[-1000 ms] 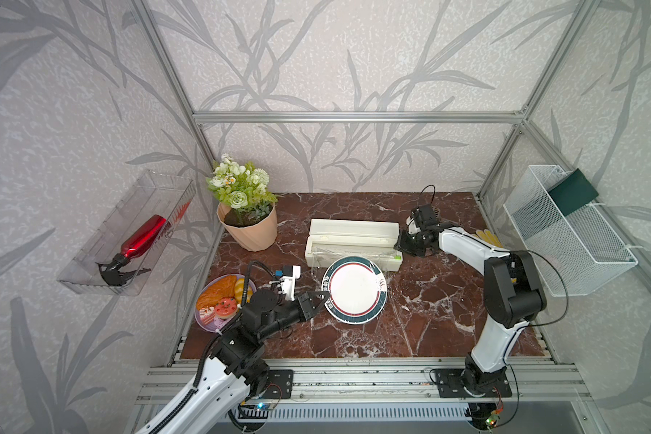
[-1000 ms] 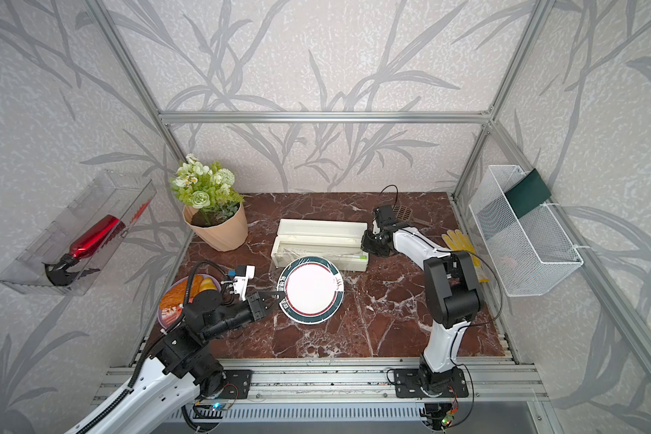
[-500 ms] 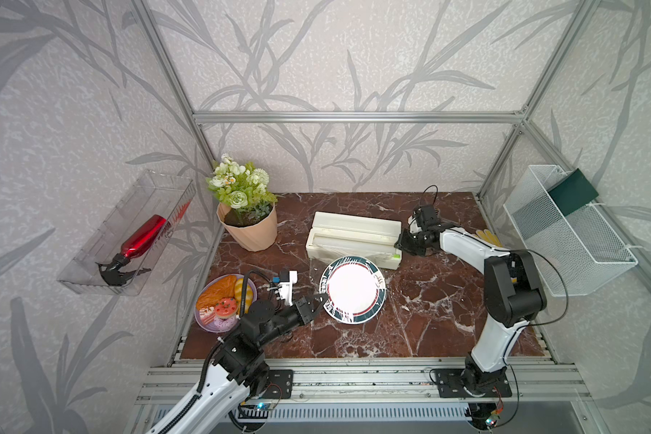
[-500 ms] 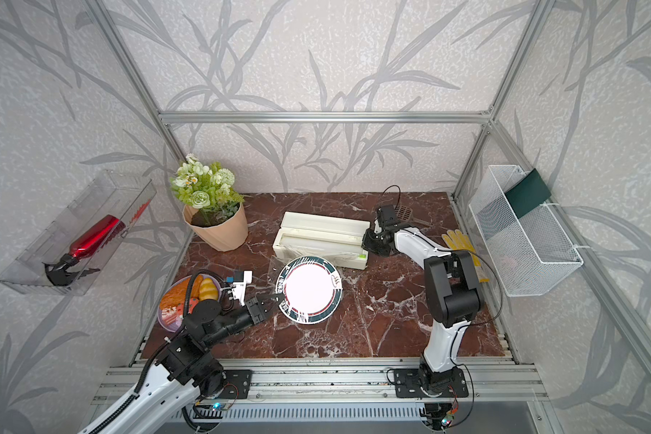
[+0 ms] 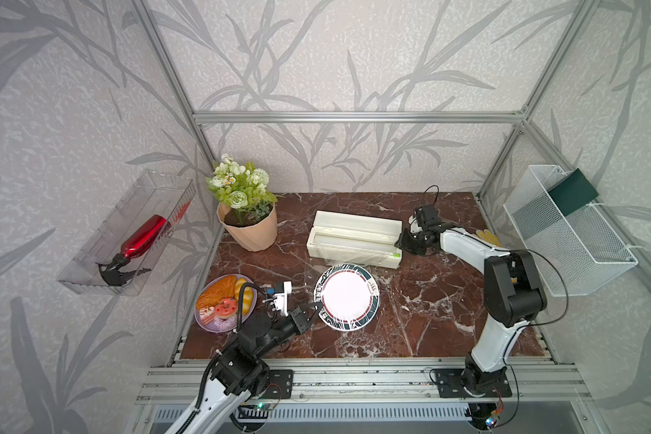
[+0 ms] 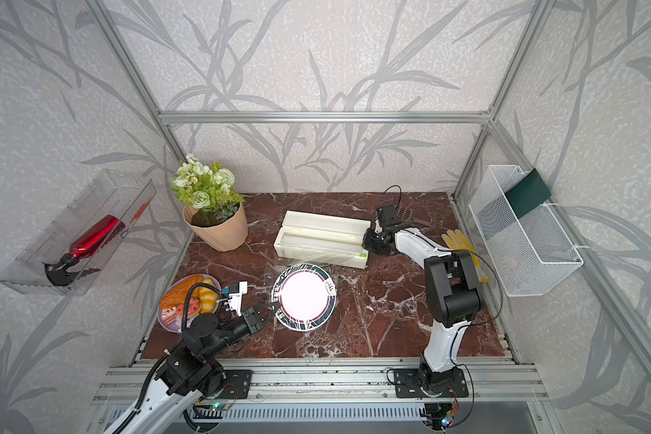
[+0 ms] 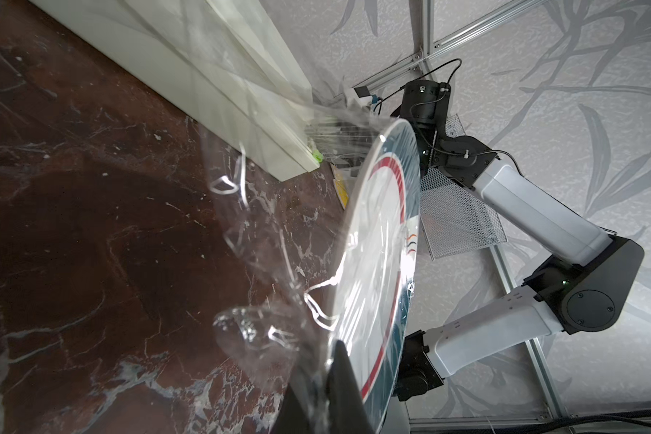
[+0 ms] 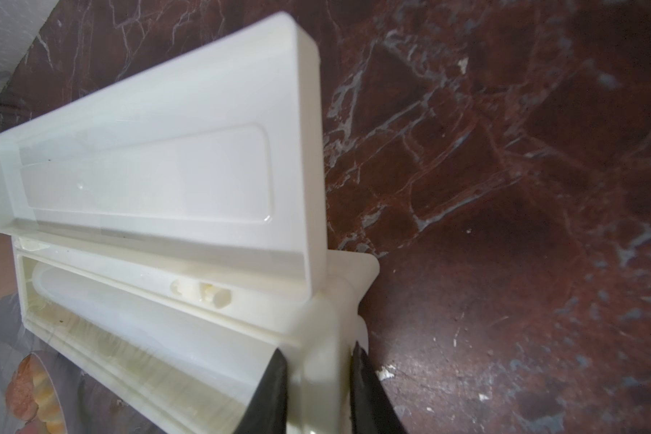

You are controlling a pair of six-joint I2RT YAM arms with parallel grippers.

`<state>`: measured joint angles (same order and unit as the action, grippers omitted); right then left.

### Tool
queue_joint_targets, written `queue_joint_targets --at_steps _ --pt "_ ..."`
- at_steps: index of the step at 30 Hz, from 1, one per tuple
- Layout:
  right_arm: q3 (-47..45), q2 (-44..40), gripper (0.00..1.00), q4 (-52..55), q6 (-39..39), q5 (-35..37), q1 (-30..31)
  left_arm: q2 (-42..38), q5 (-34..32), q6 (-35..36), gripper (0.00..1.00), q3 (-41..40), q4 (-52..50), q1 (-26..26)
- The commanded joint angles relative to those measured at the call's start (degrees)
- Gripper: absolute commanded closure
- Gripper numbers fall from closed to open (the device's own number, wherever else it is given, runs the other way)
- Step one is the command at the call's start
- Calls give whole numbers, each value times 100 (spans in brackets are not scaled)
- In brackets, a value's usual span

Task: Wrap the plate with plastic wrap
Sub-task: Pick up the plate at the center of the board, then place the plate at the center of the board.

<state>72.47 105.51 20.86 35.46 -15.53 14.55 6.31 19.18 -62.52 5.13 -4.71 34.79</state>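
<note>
— Where's the plate (image 5: pixel 350 297)?
— Just before the box (image 5: pixel 354 240), wrap (image 7: pixel 260 233) draped over it. My left gripper (image 5: pixel 312 306) pinches rim and film together; my right gripper (image 8: pixel 318 387) clamps the box end.
— Handling?
— Plate stiff, probably slick; film flimsy, clingy. Hold edges.

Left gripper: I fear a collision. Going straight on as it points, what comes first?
The plate: the left gripper pinches its rim together with the plastic wrap. Beyond it, probably the right arm, depth unclear.
</note>
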Motion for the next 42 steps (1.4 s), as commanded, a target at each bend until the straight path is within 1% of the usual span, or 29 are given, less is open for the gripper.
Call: queue_joint_targets --at_steps 1,3,4,13,20,24,26,28,35,38,42 --pt "-188 163 86 -28 143 31 -119 84 -310 60 100 24 80 20" --pt "-203 125 86 -13 142 56 -123 332 -385 85 100 24 138 22" --pt "-215 110 86 -14 -27 76 -119 480 -412 107 100 15 216 24" --pt "-178 47 84 75 -136 146 -119 2003 -564 196 100 188 785 11" --pt "-119 36 83 177 -215 195 -123 2836 -528 319 100 356 1188 12" --pt "-77 -111 80 249 -288 317 -119 2990 -364 341 100 379 1314 11" --pt "-4 -165 75 340 -333 361 -118 2953 -298 362 100 379 1248 12" --pt "78 -205 70 424 -365 393 -119 2871 -270 364 100 368 1082 10" --pt "153 -425 60 522 -421 481 -119 2622 -265 372 100 296 553 5" --pt "171 -471 56 554 -441 457 -119 2740 -186 380 100 303 515 2" --pt "145 -597 53 568 -468 471 -119 3143 -84 390 100 355 626 4"
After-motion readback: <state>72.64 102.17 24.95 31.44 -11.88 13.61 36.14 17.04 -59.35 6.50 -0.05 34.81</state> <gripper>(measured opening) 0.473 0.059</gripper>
